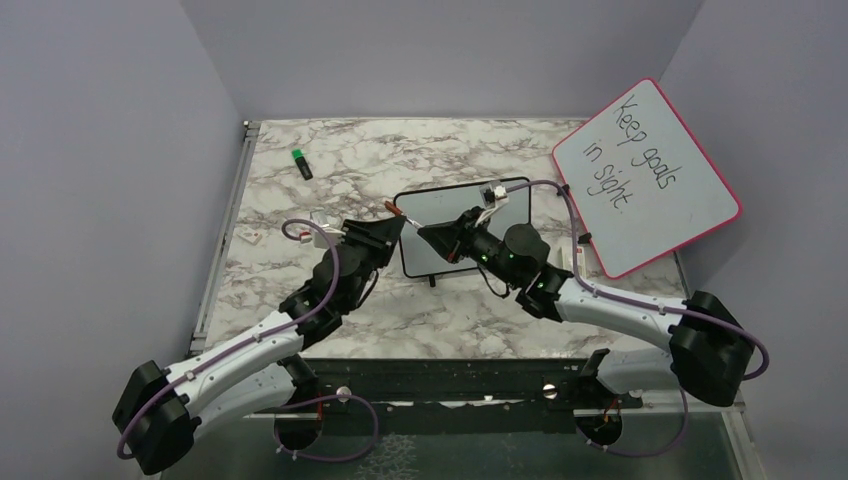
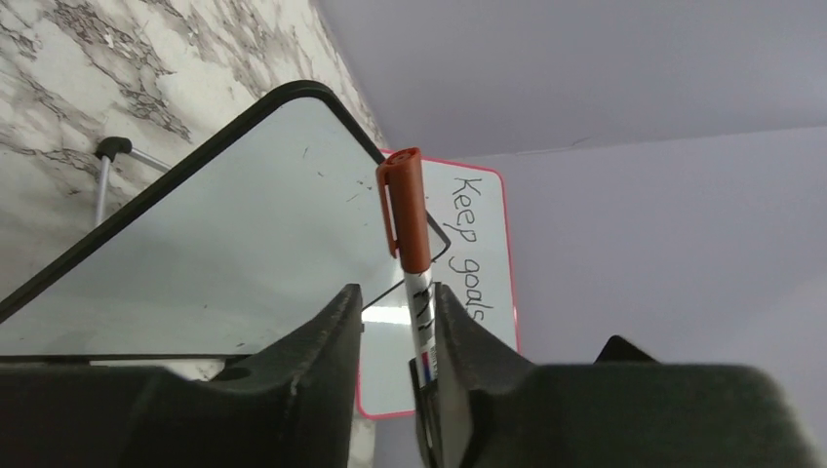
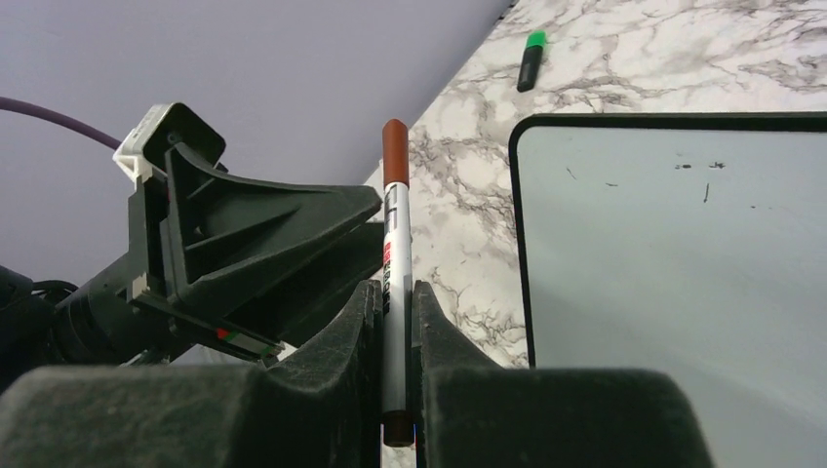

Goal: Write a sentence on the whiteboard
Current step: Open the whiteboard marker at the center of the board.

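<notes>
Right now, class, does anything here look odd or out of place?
The marker, gripped in the right fingers, has its cap on, so it cannot write yet. The whiteboard shows only a few dark specks, no writing.

Right claw (image 3: 395, 322) clamped on brown-capped marker (image 3: 394, 224), left claw (image 3: 361, 226) seemingly touching it, whiteboard (image 3: 673, 292) faintly specked

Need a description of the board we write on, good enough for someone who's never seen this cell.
Start at the marble table and look at its middle. The whiteboard sits there: small, with a thin black frame and rounded corners, and no writing on it. The only other board, at the far right, is larger, pink-framed and carries black handwriting.
</notes>
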Robot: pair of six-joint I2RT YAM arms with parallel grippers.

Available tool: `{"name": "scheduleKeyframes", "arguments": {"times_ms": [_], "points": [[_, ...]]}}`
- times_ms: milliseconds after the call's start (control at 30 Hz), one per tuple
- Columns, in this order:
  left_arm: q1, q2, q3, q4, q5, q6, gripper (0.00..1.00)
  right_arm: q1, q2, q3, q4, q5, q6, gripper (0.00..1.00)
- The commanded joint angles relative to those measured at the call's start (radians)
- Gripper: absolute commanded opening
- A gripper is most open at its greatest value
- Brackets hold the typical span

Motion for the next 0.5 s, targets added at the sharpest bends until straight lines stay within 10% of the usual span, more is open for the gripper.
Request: {"name": "scheduleKeyframes", "arguments": {"times_ms": [0,467], "points": [[-0.006,-0.07,-0.042,0.016,-0.023,0.157,0.4,0.001,-0.055,0.053,-0.11,0.001,-0.058,0.01],[-0.007,-0.269,0.068,-0.281,0.042,0.904,0.66,-0.005,-0.138,0.149,-0.526,-0.025,-0.193,0.01]]}}
